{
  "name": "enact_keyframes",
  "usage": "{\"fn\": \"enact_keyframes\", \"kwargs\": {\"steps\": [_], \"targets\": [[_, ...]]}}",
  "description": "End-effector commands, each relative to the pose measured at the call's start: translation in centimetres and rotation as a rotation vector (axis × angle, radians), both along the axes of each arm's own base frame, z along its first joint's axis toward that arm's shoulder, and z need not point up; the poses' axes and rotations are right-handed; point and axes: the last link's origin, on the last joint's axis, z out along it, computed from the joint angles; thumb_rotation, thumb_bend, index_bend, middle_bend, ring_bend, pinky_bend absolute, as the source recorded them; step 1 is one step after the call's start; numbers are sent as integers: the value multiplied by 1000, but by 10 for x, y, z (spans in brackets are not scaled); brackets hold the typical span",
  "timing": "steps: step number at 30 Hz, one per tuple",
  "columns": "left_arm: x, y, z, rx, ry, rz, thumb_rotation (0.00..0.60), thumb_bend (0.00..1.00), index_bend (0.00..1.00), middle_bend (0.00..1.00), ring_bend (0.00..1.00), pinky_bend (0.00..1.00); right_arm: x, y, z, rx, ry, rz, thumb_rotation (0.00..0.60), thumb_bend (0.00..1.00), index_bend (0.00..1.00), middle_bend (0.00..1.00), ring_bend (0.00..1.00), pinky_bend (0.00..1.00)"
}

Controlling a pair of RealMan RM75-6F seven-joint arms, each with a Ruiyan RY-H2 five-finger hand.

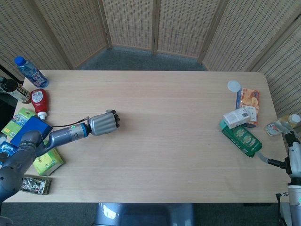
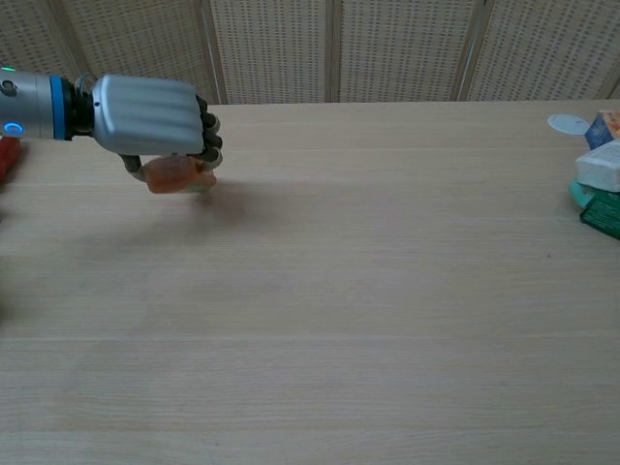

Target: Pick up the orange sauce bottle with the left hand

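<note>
My left hand (image 2: 150, 114) grips the orange sauce bottle (image 2: 176, 175) and holds it above the table, fingers curled around it. In the chest view only the bottle's orange lower part shows under the hand. In the head view the left hand (image 1: 103, 124) hides the bottle entirely. The left forearm runs off toward the table's left edge. Of my right arm only a wrist part (image 1: 295, 157) shows past the right edge of the table; the right hand itself is partly in sight.
At the left edge lie a red ketchup bottle (image 1: 39, 102), a blue water bottle (image 1: 29, 71), a dark bottle (image 1: 14, 89), a blue box (image 1: 29, 133) and green packets (image 1: 48, 163). At the right stand a green box (image 1: 241, 139), an orange box (image 1: 249, 104), a white box (image 1: 239, 117) and a white lid (image 1: 233, 85).
</note>
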Motion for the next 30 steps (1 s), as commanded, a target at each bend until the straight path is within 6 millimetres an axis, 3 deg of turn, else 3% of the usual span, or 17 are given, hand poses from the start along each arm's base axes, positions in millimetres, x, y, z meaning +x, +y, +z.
{"fn": "enact_keyframes", "kwargs": {"steps": [1,13,25,30], "targets": [[16,5,22,43,-54,-33,600,0,605,565,376,504,1,0,0,3,-3,2,600,0,163,0,0,0],[57,3,84,151,-143,-95,600,0,598,558,376,501,6,4,2,-1,-17,22,600,0,162,0,0,0],[114,-4,152,274,-203,-171,600,0,586,546,371,501,10,8,6,-7,-29,40,600,0,162,0,0,0],[124,-10,166,298,-212,-180,600,0,584,543,371,500,12,10,4,2,-30,49,600,0,163,0,0,0]]}}
